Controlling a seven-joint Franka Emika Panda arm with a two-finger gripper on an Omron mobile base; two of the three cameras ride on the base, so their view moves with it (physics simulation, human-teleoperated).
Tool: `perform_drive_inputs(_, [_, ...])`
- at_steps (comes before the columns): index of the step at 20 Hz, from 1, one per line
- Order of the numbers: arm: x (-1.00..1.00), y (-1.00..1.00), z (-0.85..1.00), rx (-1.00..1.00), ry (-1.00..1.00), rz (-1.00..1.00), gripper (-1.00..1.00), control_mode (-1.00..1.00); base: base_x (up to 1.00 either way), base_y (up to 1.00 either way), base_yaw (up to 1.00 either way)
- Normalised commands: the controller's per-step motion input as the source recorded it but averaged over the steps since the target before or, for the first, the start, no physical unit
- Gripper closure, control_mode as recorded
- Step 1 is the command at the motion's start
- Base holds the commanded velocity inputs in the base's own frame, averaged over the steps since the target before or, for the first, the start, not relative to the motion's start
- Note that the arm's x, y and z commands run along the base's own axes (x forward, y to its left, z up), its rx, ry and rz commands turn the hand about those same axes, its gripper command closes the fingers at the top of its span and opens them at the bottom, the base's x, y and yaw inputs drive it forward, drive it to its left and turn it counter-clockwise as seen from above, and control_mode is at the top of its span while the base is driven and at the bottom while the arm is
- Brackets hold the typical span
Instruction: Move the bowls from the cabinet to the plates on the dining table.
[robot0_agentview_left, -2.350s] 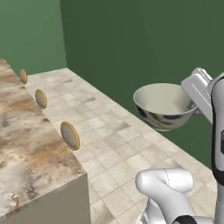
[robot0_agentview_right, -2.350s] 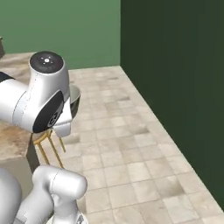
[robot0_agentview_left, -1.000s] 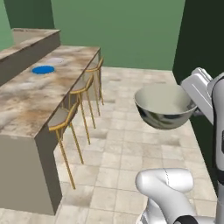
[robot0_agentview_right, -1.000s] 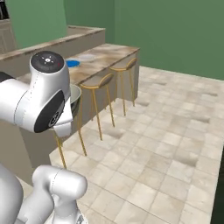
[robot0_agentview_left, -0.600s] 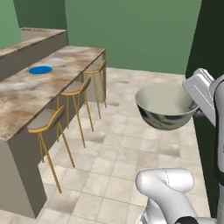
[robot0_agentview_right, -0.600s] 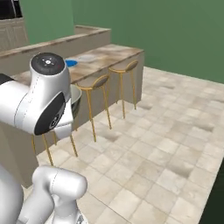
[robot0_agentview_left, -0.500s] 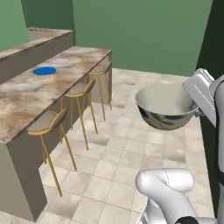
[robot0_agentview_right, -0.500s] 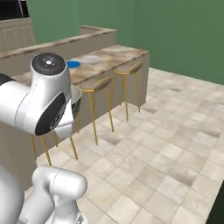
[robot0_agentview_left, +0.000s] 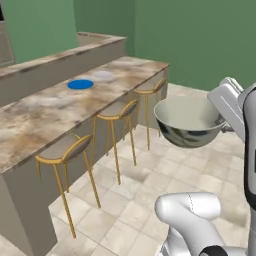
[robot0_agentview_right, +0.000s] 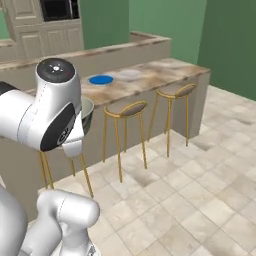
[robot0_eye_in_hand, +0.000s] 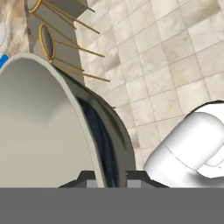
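My gripper (robot0_agentview_left: 221, 111) is shut on the right rim of the larger grey-white bowl (robot0_agentview_left: 189, 122), which hangs upright above the tiled floor, right of the stools. In the hand view the bowl (robot0_eye_in_hand: 39, 131) has its wall clamped between my fingertips (robot0_eye_in_hand: 87, 177). From the right base view a slice of the bowl (robot0_agentview_right: 87, 114) shows behind my arm. The dining table (robot0_agentview_left: 45, 117) runs along the left, with the bright blue plate (robot0_agentview_left: 80, 84) and the pale plate (robot0_agentview_left: 102, 75) side by side on its top. They show again as blue plate (robot0_agentview_right: 101, 79) and pale plate (robot0_agentview_right: 130, 73). The cabinet is at the back.
Three yellow-framed stools (robot0_agentview_left: 117, 111) stand along the table's front, between me and the stone top. A raised ledge (robot0_agentview_left: 60, 67) runs behind the table. A tall unit with a black microwave (robot0_agentview_right: 59, 9) stands at the back. Open tiled floor (robot0_agentview_right: 200, 190) lies to the right.
The whole scene has swung as the base drives: the dining table and stools now stand larger and nearer. The bowl has stayed in my grip, unchanged relative to the arm.
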Motion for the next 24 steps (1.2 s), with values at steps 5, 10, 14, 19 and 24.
perform_drive_inputs(5, [0.00, 0.00, 0.00, 0.00, 0.00, 0.00, 1.00, 1.00, 0.73, -0.43, 0.52])
perform_drive_inputs(10, [0.00, 0.00, 0.00, 0.00, 0.00, 0.00, 1.00, 1.00, 0.72, -0.48, 0.52])
perform_drive_inputs(14, [0.00, 0.00, 0.00, 0.00, 0.00, 0.00, 1.00, 1.00, 0.54, -0.75, 0.44])
perform_drive_inputs(19, [0.00, 0.00, 0.00, 0.00, 0.00, 0.00, 1.00, 1.00, 0.44, -0.89, 0.31])
perform_drive_inputs(24, [0.00, 0.00, 0.00, 0.00, 0.00, 0.00, 1.00, 1.00, 0.39, -0.88, 0.20])
